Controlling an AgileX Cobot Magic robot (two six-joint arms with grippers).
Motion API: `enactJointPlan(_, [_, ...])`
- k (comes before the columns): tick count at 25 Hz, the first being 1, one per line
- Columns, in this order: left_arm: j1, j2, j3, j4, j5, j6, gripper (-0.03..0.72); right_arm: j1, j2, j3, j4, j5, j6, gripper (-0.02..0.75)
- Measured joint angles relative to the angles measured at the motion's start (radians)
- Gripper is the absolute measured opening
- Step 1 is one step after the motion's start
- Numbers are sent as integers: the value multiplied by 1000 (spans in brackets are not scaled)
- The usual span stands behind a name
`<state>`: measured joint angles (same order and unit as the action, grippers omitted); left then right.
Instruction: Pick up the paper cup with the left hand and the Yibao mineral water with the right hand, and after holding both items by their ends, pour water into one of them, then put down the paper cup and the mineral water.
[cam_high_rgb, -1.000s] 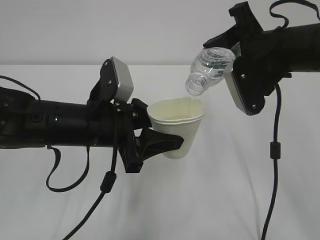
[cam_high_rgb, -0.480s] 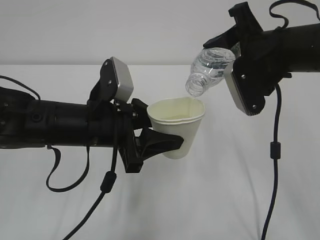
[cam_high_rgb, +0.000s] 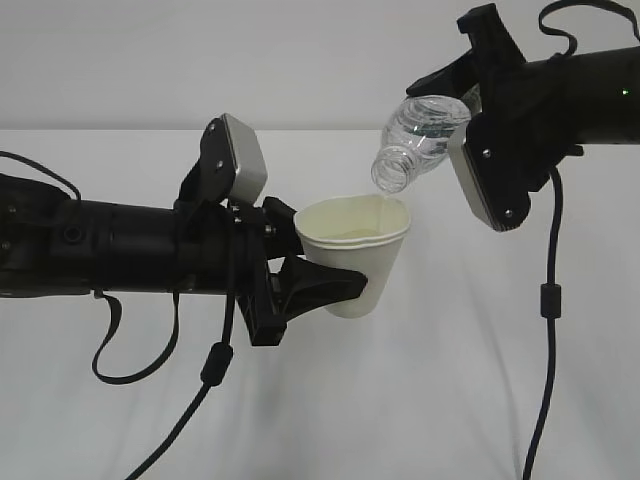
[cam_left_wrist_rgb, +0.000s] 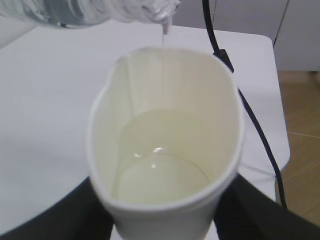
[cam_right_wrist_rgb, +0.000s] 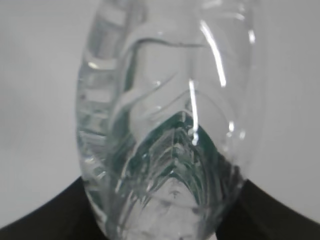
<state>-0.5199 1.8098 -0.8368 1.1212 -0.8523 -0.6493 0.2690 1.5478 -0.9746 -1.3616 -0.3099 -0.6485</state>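
One green-labelled bottle, print unreadable, over paper cup

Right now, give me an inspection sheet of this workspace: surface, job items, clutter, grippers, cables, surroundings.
Surface: white table, bare where visible.
Job's things: paper cup held upright, rim squeezed oval, partly filled; Yibao mineral water tilted mouth-down over it, thin trickle falling.
Clutter: nothing seen.
Grippers: left hand shut on the cup; right hand shut on the bottle.
Cables: black cable hanging from the right arm; another looping under the left.
Surroundings: pale wall.
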Motion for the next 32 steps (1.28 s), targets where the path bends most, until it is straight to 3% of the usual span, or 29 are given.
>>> enactJointPlan(32, [0, 0, 0, 2, -1, 2, 394, 0, 0, -2, -22, -2, 0, 422])
